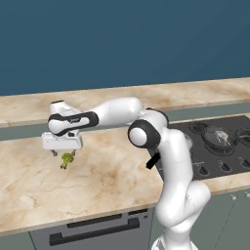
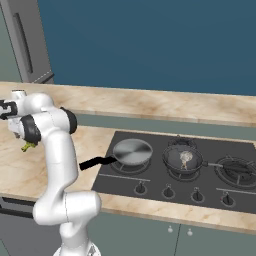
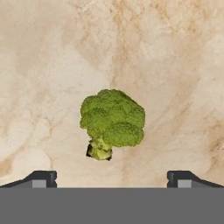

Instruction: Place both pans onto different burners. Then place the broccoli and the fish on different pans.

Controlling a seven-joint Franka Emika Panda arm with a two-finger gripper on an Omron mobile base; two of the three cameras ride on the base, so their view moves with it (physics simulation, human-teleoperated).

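Fingers spread over the broccoli, both pans already on burners

The fingers (image 1: 62,152) hang released, grasping nothing, just above the broccoli (image 1: 66,159) lying on the marble worktop (image 1: 112,180) at left of the left base view. On the cooktop (image 2: 150,185), the shiny pan (image 2: 132,151) sits empty; the darker pan (image 2: 184,159) seems to hold the fish (image 2: 186,158). Left: the broccoli into the empty pan. Bare worktop surrounds the floret, well clear of edges.
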